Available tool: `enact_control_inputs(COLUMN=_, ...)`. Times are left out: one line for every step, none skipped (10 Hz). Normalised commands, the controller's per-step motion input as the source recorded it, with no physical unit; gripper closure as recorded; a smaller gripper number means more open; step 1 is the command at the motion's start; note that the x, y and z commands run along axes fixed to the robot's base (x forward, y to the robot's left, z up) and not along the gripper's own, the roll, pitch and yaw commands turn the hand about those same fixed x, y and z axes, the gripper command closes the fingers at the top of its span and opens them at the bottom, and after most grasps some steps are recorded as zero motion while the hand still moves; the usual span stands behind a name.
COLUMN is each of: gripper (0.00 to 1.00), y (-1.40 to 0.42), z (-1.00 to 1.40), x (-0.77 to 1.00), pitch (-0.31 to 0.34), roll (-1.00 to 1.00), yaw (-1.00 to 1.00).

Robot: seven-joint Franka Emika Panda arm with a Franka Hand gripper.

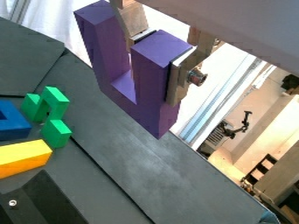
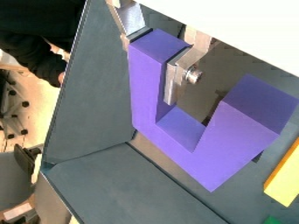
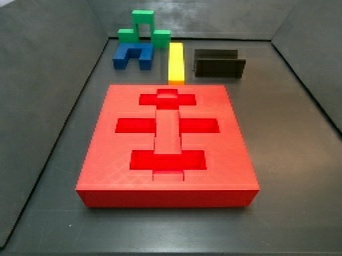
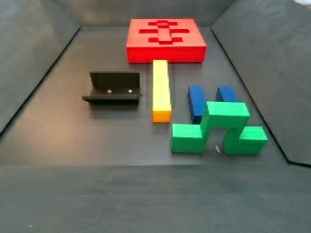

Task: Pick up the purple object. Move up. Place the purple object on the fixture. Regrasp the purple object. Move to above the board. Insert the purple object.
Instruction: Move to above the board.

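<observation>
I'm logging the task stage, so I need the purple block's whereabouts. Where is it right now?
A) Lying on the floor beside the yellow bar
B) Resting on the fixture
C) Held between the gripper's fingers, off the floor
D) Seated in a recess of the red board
C: in both wrist views the gripper clamps one prong of the purple object; both side views show none on the board or the fixture.
</observation>
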Motion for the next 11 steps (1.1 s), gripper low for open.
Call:
enact_control_inputs(gripper=1.00, y=-1.40, z=0.28, x=-1.36, pitch=0.222, roll=-1.00, yaw=0.04)
enact_control_inputs(gripper=1.00, y=-1.40, z=0.27, x=-1.38, pitch=0.209, roll=-1.00, yaw=0.04)
enact_control_inputs(gripper=1.00, y=-1.36, z=0.29, x=-1.40, pitch=0.179, roll=-1.00, yaw=0.05)
enact_control_inputs(gripper=1.00, y=-1.28, z=0.24, x=-1.40, pitch=0.159, roll=-1.00, yaw=0.08)
enact_control_inputs(gripper=1.00, y=-1.29, z=0.24, x=-1.40, pitch=0.154, roll=-1.00, yaw=0.09)
enact_control_inputs(gripper=1.00, y=-1.29, z=0.23, x=-1.40, pitch=0.144, roll=-1.00, yaw=0.10)
enact_control_inputs(gripper=1.00, y=-0.75, z=0.13, x=-0.85, pitch=0.126, roll=-1.00, yaw=0.11)
enact_control_inputs(gripper=1.00, y=-0.28, z=0.04, x=-0.38, pitch=0.103, roll=-1.00, yaw=0.12)
enact_control_inputs(gripper=1.00, y=-0.09, z=0.01, x=-0.16, pitch=0.095, roll=-1.00, yaw=0.11)
enact_control_inputs(gripper=1.00, y=-0.06, z=0.02, x=-0.09, pitch=0.076, roll=-0.97, yaw=0.10)
enact_control_inputs(gripper=1.00, y=-0.02, z=0.01, x=-0.08, pitch=0.013, roll=-0.70, yaw=0.06)
